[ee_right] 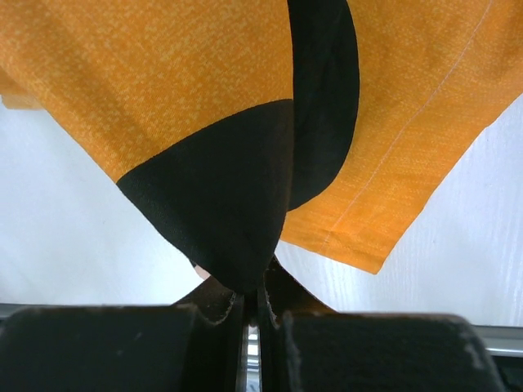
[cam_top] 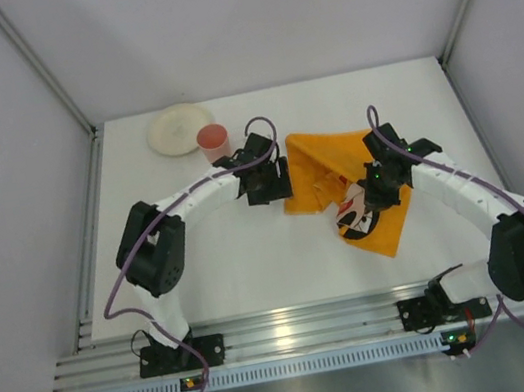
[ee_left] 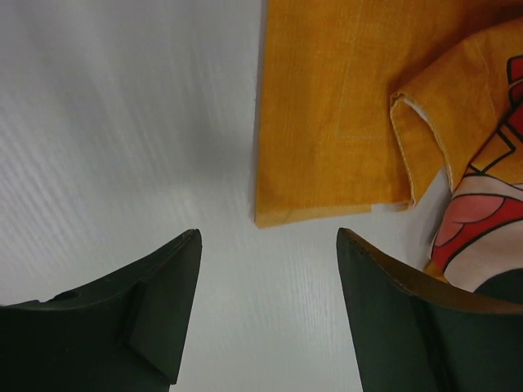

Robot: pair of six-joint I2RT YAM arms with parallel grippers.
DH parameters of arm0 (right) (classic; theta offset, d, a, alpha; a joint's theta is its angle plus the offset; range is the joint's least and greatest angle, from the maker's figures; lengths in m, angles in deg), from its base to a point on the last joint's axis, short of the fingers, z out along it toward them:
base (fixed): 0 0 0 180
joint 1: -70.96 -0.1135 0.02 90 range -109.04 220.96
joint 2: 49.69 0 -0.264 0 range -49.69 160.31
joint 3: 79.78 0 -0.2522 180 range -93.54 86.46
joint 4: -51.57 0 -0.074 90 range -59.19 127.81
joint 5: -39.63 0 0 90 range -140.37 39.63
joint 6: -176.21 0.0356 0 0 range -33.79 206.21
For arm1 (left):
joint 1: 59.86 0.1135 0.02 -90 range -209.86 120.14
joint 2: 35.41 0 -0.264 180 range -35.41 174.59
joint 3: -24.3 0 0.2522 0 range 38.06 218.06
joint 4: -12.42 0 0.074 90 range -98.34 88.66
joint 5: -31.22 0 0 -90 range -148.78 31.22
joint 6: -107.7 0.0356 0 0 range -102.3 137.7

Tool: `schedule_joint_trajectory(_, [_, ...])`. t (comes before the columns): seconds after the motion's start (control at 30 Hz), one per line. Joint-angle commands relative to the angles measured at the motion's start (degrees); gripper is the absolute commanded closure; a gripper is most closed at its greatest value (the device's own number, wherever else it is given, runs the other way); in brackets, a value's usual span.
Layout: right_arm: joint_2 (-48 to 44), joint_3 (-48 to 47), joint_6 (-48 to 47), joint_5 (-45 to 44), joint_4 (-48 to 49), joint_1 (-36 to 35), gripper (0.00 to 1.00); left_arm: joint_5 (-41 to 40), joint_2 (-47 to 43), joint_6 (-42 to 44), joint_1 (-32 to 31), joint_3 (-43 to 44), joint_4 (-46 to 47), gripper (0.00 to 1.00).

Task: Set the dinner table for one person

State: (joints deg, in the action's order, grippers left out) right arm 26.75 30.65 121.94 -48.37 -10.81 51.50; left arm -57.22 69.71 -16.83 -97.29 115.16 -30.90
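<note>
The dinner table (cam_top: 243, 260) is a white matte top with metal rails. On it lies a crumpled orange cartoon-print cloth (cam_top: 323, 170), right of centre. My left gripper (cam_top: 279, 179) hovers low at the cloth's left edge, open, with only bare table between its fingers (ee_left: 167, 286). In the left wrist view the folded corner of the cloth (ee_left: 327, 122) lies just ahead of the left gripper (ee_left: 269, 237). My right gripper (cam_top: 376, 198) is shut on a black-printed fold of the cloth (ee_right: 237, 212), which drapes away from the right gripper (ee_right: 253, 286).
A cream plate (cam_top: 180, 128) lies at the back left, with a pink cup (cam_top: 213, 142) standing just in front of it, close behind my left arm. Grey walls enclose the table on three sides. The metal rail (cam_top: 296, 332) runs along the near edge.
</note>
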Motion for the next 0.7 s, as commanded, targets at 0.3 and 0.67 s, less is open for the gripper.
schedule_joint_trajectory(0.3, [1.3,-2.2,-5.0,-1.6,-0.9,1.1,1.00,-1.8,15.9,-1.3,-2.6,13.9,-3.9,0.42])
schedule_joint_trajectory(0.67, [6.3,-4.2,-8.2,-1.0,-0.2,2.6,1.00,2.7,19.5,-2.7,-3.4,14.1,-5.1,1.00])
